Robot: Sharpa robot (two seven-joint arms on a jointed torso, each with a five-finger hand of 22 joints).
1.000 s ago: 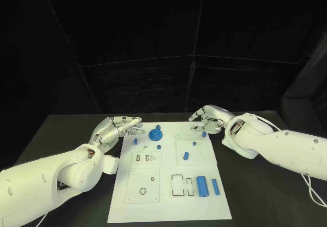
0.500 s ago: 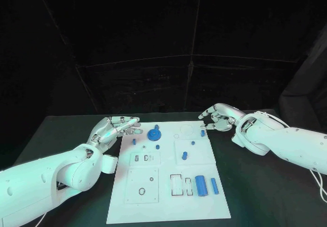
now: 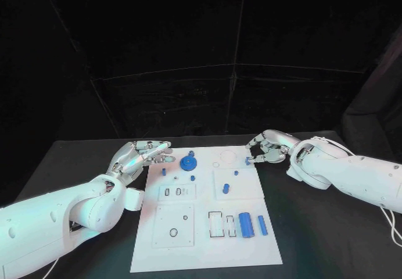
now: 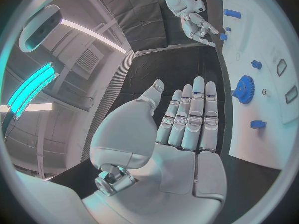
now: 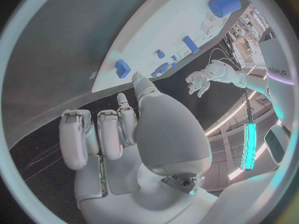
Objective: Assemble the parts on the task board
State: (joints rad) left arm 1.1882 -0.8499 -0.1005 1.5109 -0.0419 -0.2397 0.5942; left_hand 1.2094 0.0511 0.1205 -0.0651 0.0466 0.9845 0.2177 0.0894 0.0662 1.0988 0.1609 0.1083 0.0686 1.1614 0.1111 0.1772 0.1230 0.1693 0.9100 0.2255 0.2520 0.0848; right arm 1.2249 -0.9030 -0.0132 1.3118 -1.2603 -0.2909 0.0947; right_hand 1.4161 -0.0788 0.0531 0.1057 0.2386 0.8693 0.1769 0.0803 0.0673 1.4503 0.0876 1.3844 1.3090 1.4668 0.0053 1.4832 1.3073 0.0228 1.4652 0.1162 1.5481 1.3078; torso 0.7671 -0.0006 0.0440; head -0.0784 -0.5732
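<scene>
The white task board (image 3: 201,244) lies in the middle of the black table. A blue gear (image 3: 189,163) stands near its far edge, also seen in the left wrist view (image 4: 243,89). My left hand (image 3: 142,154) hovers by the board's far left corner, fingers straight and holding nothing (image 4: 187,124). My right hand (image 3: 268,148) sits at the far right corner with fingers curled in and nothing in them (image 5: 118,129). A small blue block (image 3: 248,160) lies on the board just off its thumb tip (image 5: 122,67).
A thick blue cylinder (image 3: 246,225) and a thin blue bar (image 3: 262,225) lie at the board's near right. A blue peg (image 3: 225,188) and small blue pieces (image 3: 191,178) sit mid-board. Bare black table (image 3: 335,244) surrounds the board.
The whole picture has shifted, so the camera moved. My right hand drew a little to the right, off the board's far corner. The left hand stays put.
</scene>
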